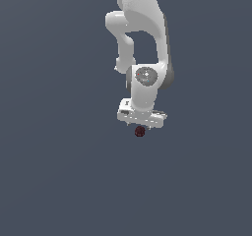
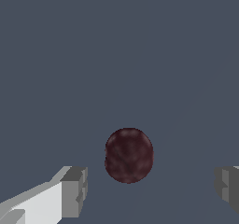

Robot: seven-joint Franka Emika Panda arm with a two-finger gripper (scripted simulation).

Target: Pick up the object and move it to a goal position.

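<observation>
The arm (image 1: 142, 28) is smooth glossy white, built of rounded, bulbous links with grey shading along their edges. A round joint cap (image 1: 146, 75) on the wrist link is pale grey with a small reddish mark near its centre. Below that cap sits a flat, boxy white hand block (image 1: 141, 116). The fingers (image 2: 74, 191) are white bars ending in blocky grey pads.

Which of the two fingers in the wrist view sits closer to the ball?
The finger with its white arm showing; the ball lies nearer it than the other finger at the frame's edge.
</observation>
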